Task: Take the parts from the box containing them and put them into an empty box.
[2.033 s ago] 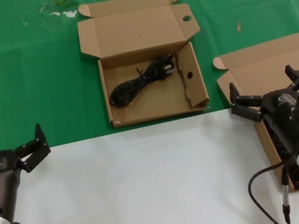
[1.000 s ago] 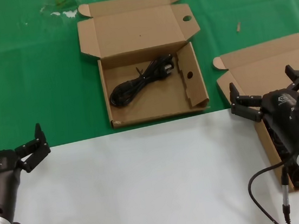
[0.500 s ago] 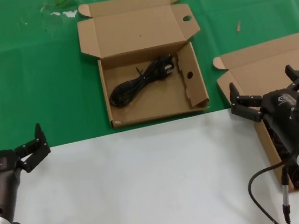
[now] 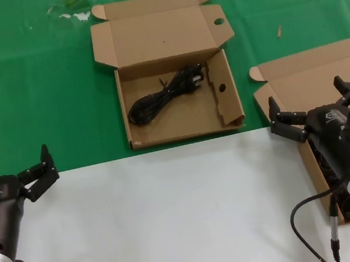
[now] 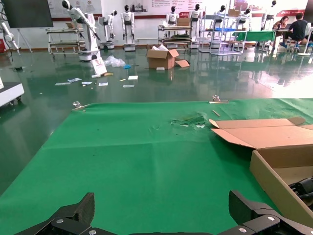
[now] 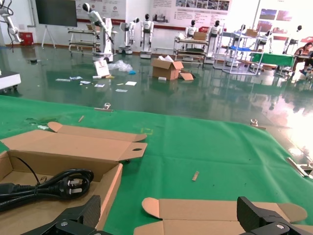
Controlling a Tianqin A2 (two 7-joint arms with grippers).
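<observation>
Coiled black power cord (image 4: 166, 92) lies in the flat brown cardboard box with the round-holed lid tab (image 4: 181, 125), well apart from both spread grippers.
The cord is a bundled loop, its plug (image 6: 73, 185) toward the box's notched side flap. Right of that box, the right gripper (image 4: 312, 106) hangs, jaws released, over the plain-lidded brown cardboard box (image 4: 309, 82). The left gripper (image 4: 38, 169), jaws also released, sits left of it, at the white sheet's (image 4: 166, 215) edge.
</observation>
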